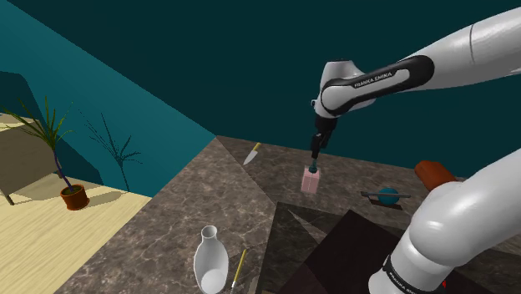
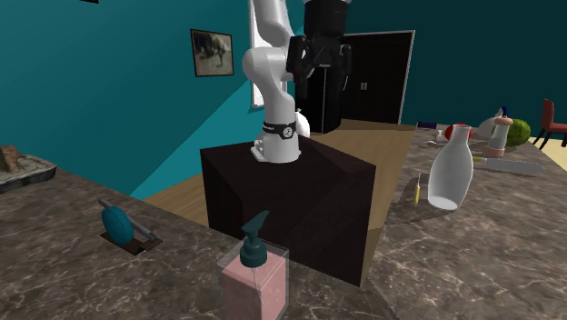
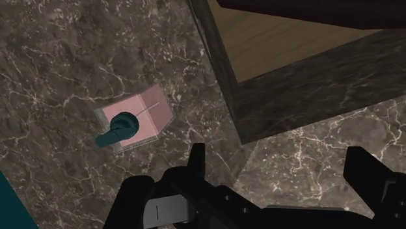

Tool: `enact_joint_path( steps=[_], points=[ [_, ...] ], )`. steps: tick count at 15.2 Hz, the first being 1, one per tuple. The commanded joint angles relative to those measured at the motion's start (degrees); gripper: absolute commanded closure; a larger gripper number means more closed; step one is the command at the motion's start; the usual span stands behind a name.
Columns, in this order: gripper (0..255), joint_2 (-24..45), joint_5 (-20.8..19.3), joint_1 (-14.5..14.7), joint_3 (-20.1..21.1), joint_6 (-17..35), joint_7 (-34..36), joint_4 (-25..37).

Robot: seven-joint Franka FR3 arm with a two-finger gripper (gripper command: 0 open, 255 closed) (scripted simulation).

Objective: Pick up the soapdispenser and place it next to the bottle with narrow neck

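Item: square soap dispenser, clear walls, pink fill, teal pump head.
Location: upright on the dark marbled counter, just beside the stand's corner.
Handling: probably light and rigid, with smooth walls that may slip. The pump looks too narrow for a sure hold.
Hold: across two opposite flat walls, below the pump.
Pincer: black two-finger pincer, fingers wide apart and empty, above the dispenser and offset to one side.
Destination: white narrow-necked bottle, well apart, with a yellow pencil beside it.
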Motion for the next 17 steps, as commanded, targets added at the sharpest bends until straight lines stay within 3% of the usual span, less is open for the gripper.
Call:
enact_joint_path(
  steps=[1,9,17],
  points=[
    [0,3.88,-1.14,-0.59,-1.12,3.53,-1.43,0.72],
    [0,19.84,-3.87,-2.84,-4.92,15.99,-6.6,5.54],
    [0,36.91,-3.37,-5.8,-6.9,25.22,-12.18,15.08]
  ],
)
